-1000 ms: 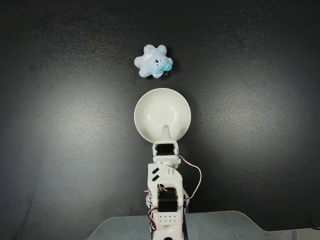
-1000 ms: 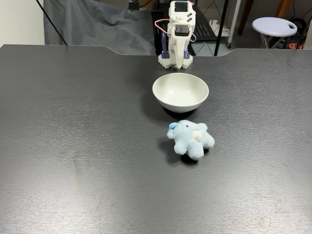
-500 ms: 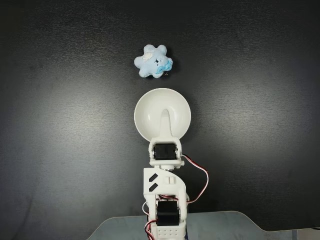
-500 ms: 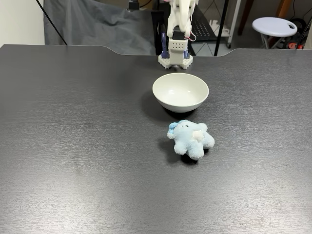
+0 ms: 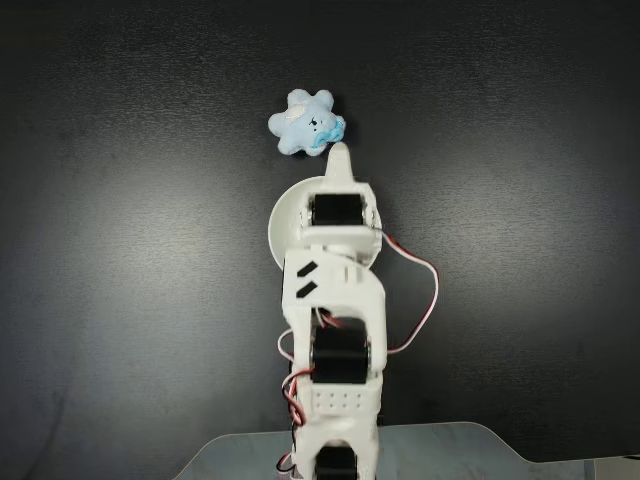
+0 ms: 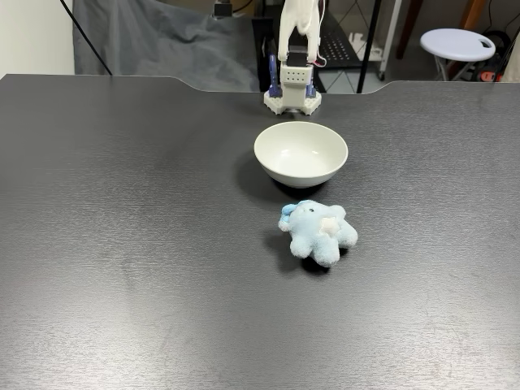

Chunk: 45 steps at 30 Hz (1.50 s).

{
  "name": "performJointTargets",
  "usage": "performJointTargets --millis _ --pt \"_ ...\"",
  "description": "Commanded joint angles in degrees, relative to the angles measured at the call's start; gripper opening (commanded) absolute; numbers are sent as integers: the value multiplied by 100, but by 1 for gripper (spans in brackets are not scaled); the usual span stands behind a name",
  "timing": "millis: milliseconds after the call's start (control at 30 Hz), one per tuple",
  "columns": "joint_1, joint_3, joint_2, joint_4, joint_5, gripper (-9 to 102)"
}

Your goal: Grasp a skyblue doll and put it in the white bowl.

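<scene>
The arm has extended over the white bowl (image 5: 279,228); the gripper (image 5: 338,152), jaws state unclear, nears the untouched skyblue doll (image 5: 307,123): reach phase

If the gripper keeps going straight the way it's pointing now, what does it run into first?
In the top-down fixed view the gripper points past the white bowl toward the skyblue doll, but likely nothing close by. It is high up; it would pass above.

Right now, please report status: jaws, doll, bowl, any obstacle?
Gripper above the bowl's far rim, jaws state unclear. Skyblue doll on table, untouched. White bowl empty. No obstacle seen.
</scene>
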Motion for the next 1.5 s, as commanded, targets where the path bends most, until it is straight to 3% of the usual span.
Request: performJointTargets --millis 0,667,800,1033,1300,1467 --pt "62 -1274 -835 18 -26 0" --pt "-114 -1573 -4201 -70 -149 8" --pt "-176 -1573 -4333 -158 -606 8" --pt "-202 -1573 -4342 -1301 -1063 8" --pt "-220 -1485 -4342 -1336 -3050 21" --pt "-185 -1521 -4342 -1415 -3401 24"
